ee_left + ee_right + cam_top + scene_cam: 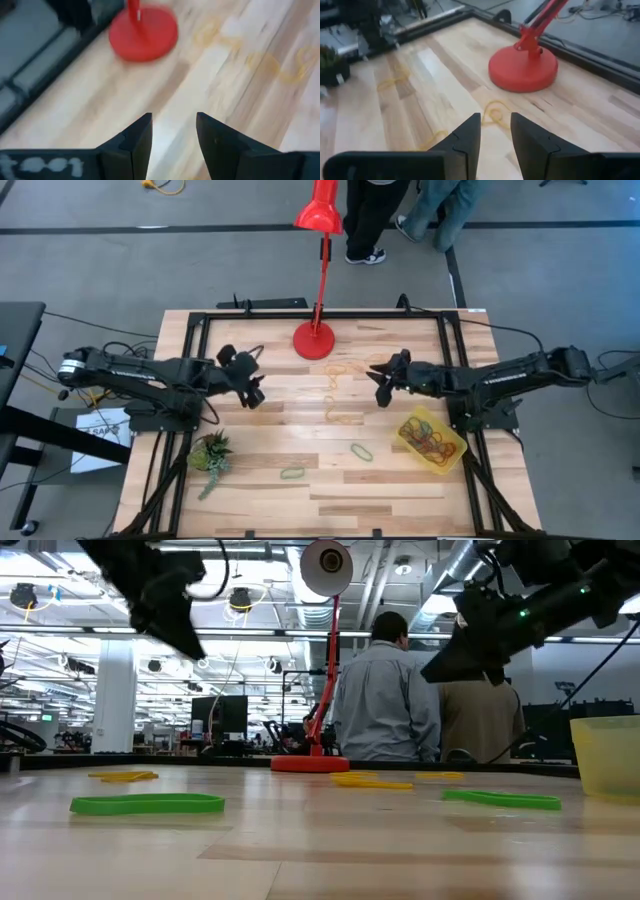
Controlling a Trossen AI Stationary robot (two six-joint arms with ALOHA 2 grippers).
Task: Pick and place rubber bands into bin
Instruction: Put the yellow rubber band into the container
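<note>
The yellow translucent bin (446, 457) sits at the table's right and holds several coloured rubber bands (428, 436). Loose bands lie flat on the wood: yellow ones (345, 368) (341, 416) mid-table and green ones (360, 451) (292, 473) nearer the front. My left gripper (252, 388) hovers open and empty left of centre, above a yellow band on the table. My right gripper (382, 383) hovers open and empty right of centre, with a yellow band (492, 112) on the table just beyond its fingertips (495, 131).
The red lamp base (316, 340) stands at the far middle, and its pole rises over the far edge. A small green plant (210, 453) lies at the near left. A black frame (300, 313) runs along the table's edges. People stand beyond the far edge (385, 705).
</note>
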